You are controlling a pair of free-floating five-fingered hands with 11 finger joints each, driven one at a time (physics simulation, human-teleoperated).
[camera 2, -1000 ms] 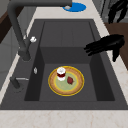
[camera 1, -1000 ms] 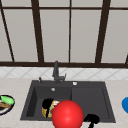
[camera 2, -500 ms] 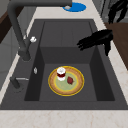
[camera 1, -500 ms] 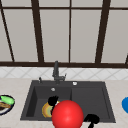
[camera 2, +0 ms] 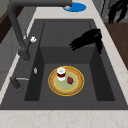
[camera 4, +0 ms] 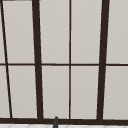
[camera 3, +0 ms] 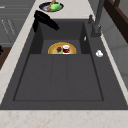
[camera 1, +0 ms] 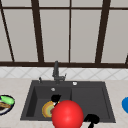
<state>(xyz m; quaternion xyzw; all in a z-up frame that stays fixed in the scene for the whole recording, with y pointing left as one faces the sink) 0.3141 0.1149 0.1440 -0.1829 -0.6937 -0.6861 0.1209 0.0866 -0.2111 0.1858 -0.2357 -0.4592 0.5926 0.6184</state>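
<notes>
Front view: the left hand point(camera 1: 55, 97) pokes out above a big red ball point(camera 1: 67, 115), and the right hand point(camera 1: 91, 118) idles, loose-fingered, near the black sink point(camera 1: 75, 83).

Left side: the left hand hovers open and empty above the round yellow-rimmed plate point(camera 2: 75, 91). A sloppy drop could tip the small red-and-white cup point(camera 2: 61, 73) on it.

Right side: the walls surround the plate, and the flat drainboard point(camera 3: 58, 77) offers room.

The sink's point(camera 2: 105, 82) right half is bare and open. The yellow plate point(camera 2: 76, 90) sits on the deep left basin floor. The faucet point(camera 2: 17, 32) overhangs the back rim.
</notes>
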